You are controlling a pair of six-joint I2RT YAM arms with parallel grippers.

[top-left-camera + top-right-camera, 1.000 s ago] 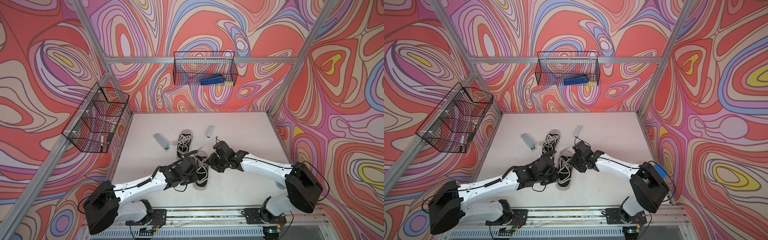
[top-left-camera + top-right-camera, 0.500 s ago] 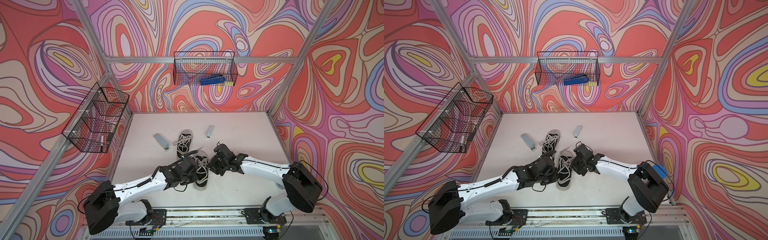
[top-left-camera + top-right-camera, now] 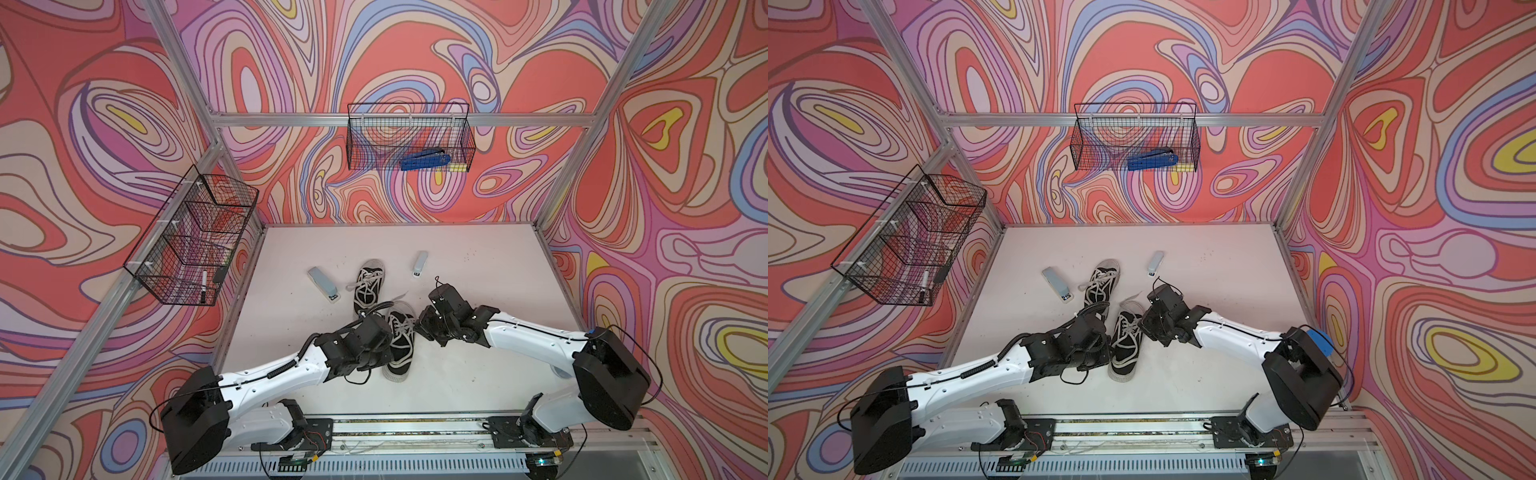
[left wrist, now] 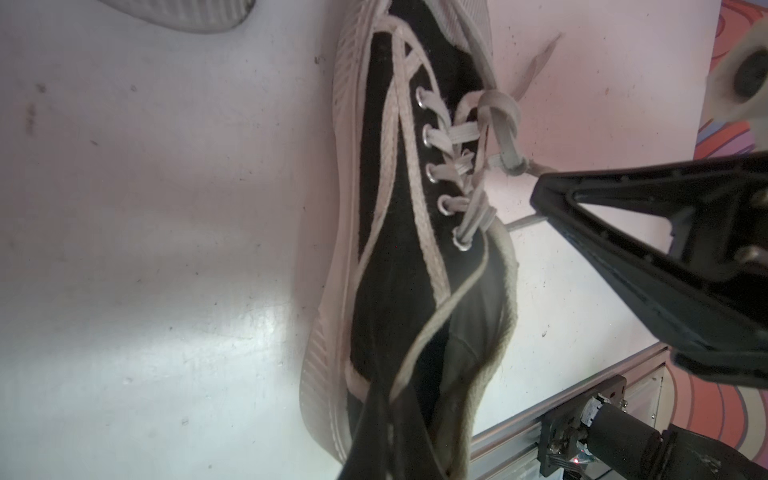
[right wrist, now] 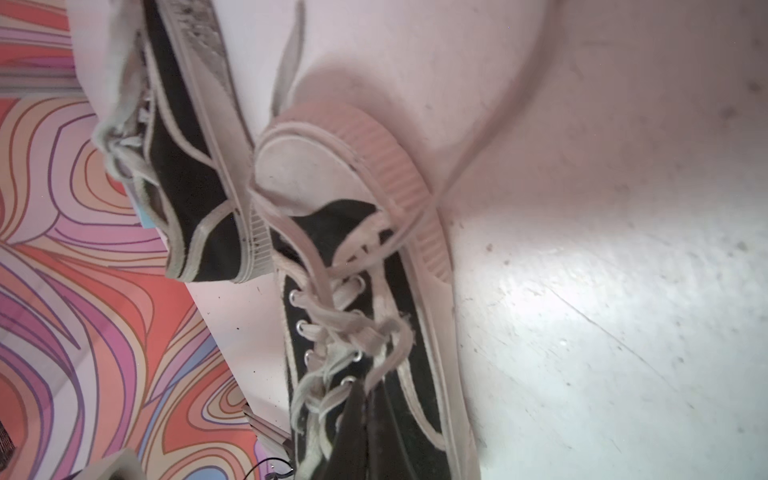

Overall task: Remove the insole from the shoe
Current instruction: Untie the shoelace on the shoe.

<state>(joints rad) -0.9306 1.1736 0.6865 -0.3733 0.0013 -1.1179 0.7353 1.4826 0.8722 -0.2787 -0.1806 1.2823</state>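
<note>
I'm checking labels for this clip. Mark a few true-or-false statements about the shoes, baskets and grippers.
1. The near shoe and far shoe, both black, lie on the table. True.
2. The back basket holds a blue stapler. True.
3. The right gripper is wide open. False: it is shut at the near shoe's laces.
4. An insole lies out on the table. False: none shows outside the shoes.
5. The left gripper is shut on the near shoe's heel collar. True.
</note>
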